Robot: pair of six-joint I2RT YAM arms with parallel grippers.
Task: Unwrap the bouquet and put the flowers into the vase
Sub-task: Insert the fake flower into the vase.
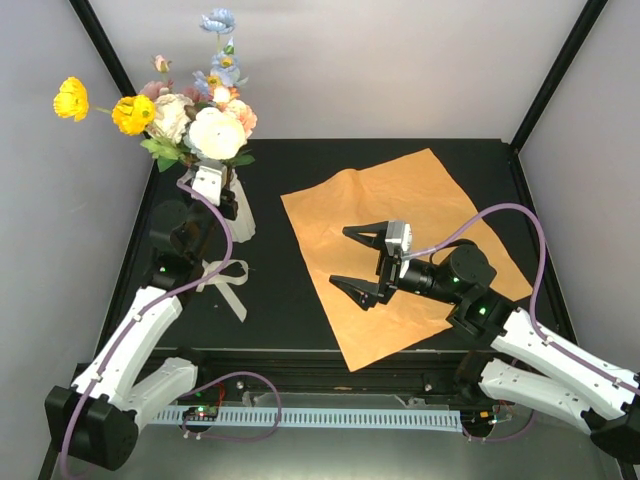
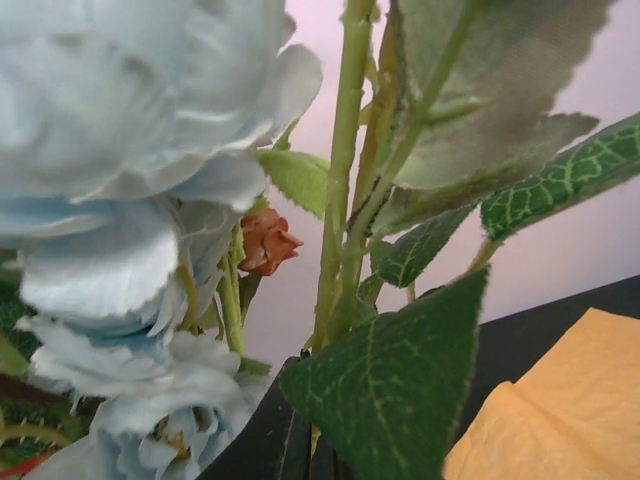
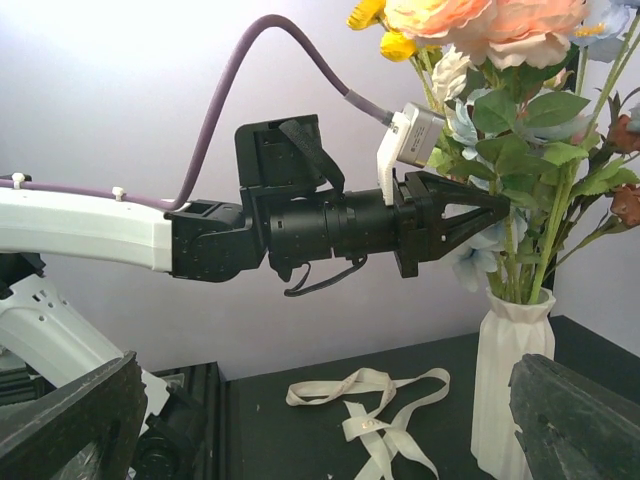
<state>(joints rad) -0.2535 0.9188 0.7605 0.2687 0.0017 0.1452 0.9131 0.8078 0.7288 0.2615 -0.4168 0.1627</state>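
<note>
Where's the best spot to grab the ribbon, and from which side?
Likely the ribbon at the bunched crossing of loops and tails, straight down from above, jaws across the strands. It lies limp and flat on the table, so no side edge offers itself; keep clear of the vase beside it.

text/labels/brands/numbers: nope, nothing readable | where I looked: all three views, between the jaws and around them | verdict: no legible writing on anything
</note>
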